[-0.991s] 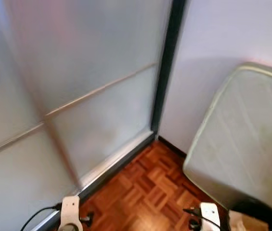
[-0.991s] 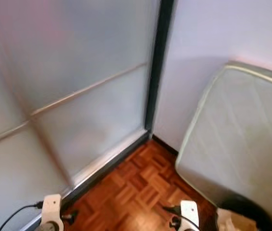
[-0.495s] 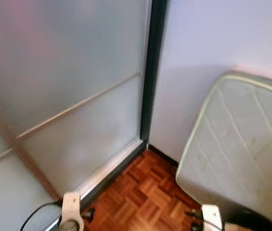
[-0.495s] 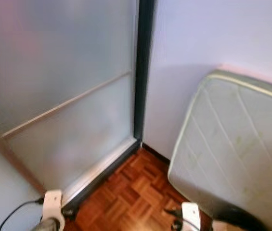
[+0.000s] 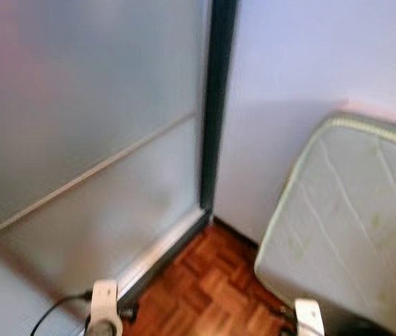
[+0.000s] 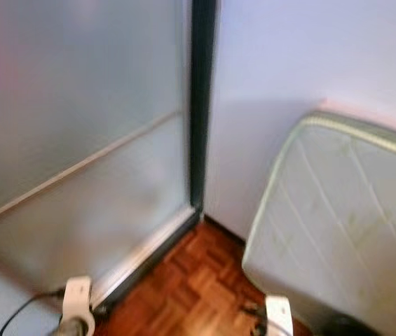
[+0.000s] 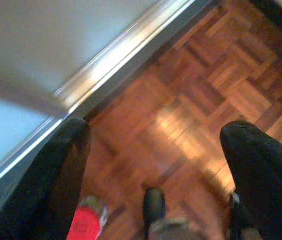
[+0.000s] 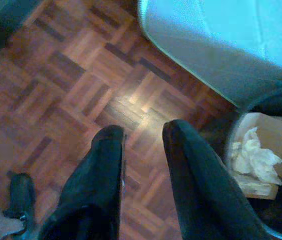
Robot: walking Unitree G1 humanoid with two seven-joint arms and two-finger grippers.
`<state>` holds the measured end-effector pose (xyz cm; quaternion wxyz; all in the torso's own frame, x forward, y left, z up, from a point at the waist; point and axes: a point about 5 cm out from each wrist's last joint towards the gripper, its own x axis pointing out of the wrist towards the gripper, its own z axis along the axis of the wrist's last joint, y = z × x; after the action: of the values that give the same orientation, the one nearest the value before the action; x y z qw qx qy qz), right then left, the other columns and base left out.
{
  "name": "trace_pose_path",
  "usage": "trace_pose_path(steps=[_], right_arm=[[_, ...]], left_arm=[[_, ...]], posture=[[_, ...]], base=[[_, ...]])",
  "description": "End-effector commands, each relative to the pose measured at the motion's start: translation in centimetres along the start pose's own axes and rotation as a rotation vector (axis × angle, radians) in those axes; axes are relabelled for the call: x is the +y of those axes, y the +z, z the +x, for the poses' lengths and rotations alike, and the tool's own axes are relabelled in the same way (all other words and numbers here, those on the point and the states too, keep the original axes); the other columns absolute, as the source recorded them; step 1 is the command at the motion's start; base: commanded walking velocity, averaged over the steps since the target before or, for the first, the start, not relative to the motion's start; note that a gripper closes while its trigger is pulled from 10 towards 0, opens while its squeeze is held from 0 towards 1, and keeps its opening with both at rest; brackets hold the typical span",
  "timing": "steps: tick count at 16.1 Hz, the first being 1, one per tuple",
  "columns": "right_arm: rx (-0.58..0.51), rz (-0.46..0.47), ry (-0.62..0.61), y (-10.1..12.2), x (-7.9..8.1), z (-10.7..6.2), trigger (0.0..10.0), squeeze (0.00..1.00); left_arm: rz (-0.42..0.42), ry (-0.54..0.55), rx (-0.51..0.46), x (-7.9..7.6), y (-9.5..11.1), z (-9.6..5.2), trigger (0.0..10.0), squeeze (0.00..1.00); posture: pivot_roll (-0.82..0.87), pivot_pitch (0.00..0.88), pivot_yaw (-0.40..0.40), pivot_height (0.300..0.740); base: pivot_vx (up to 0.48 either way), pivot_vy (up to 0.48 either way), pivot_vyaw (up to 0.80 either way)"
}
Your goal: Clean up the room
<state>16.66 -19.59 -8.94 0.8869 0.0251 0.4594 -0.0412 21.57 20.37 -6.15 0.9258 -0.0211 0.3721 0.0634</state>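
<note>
My left gripper [image 7: 155, 130] hangs low over the parquet floor [image 7: 190, 115], open wide with nothing between its fingers. My right gripper [image 8: 141, 129] also hangs above the parquet, its two black fingers a little apart and holding nothing. Beside the right gripper stands a dark round bin [image 8: 275, 100] with crumpled white paper [image 8: 253, 157] and cardboard inside. Both white wrists [image 5: 104, 306] show at the bottom of the eye views.
A frosted sliding door [image 5: 92, 140] with a dark frame [image 5: 215, 105] and a metal floor track [image 7: 116, 55] fills the left. A pale mattress [image 5: 352, 224] leans against the white wall [image 5: 310, 63] on the right. Parquet runs into the corner between them.
The camera has turned and lifted: the door frame slid left in the picture, and the bin dropped out of the bottom right. Both arms hang as before.
</note>
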Motion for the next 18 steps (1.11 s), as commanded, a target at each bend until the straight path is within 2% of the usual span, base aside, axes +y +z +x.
trace_pose_path(steps=[1,3,10,18], right_arm=[[0.013,-0.008,-0.016,-0.28,-0.55,-0.1,10.0,0.0],[0.021,0.002,-0.014,-0.44,-0.55,-0.12,10.0,0.0],[0.025,-0.004,-0.006,-0.51,-0.46,-0.13,10.0,0.0],[0.007,0.006,0.007,-0.45,-0.03,-0.11,10.0,0.0]], left_arm=[[-0.006,-0.017,0.009,-0.59,-0.32,-0.04,10.0,0.0],[-0.008,-0.013,0.01,-0.47,-0.34,-0.05,10.0,0.0],[-0.009,-0.013,0.013,-0.47,-0.5,-0.09,10.0,0.0],[-0.003,-0.015,0.017,-0.32,-0.61,-0.13,10.0,0.0]], posture=[[0.04,0.0,-0.035,0.74],[0.04,0.0,-0.036,0.74],[0.03,0.0,-0.033,0.74],[0.04,0.0,-0.027,0.74]], base=[[0.3,0.0,0.0],[0.3,0.0,0.0],[0.301,0.0,-0.74],[0.302,0.0,0.0]])
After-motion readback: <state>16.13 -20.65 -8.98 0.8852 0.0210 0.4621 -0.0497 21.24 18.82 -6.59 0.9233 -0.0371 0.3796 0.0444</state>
